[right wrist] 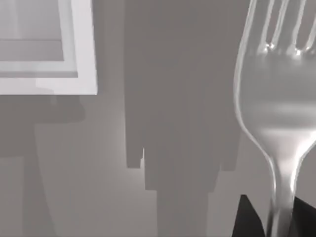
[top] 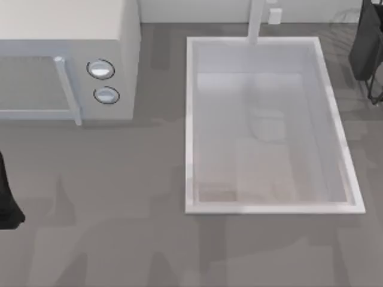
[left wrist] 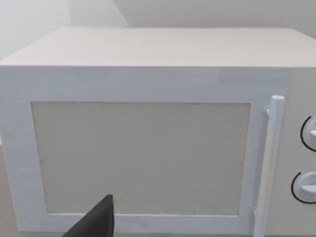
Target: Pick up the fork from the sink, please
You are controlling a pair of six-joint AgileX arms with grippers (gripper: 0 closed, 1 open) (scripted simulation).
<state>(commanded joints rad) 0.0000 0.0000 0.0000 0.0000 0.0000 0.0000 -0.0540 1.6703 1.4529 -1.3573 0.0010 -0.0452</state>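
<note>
Now fork [right wrist: 276, 113] in right fingers [right wrist: 249, 219].

Looks like a kitchen mock-up to me, all rendered. I've got a boxy white microwave [top: 66, 60] in the upper left of the top view, two round knobs [top: 100, 69] on its front, and a big pale sink [top: 190, 125] right of centre with a white faucet post [top: 256, 21] at its top edge. Everything sits on a grey counter [top: 119, 197].

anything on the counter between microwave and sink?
Nothing: bare grey counter separates the microwave from the sink rim, seen in the top view.
</note>
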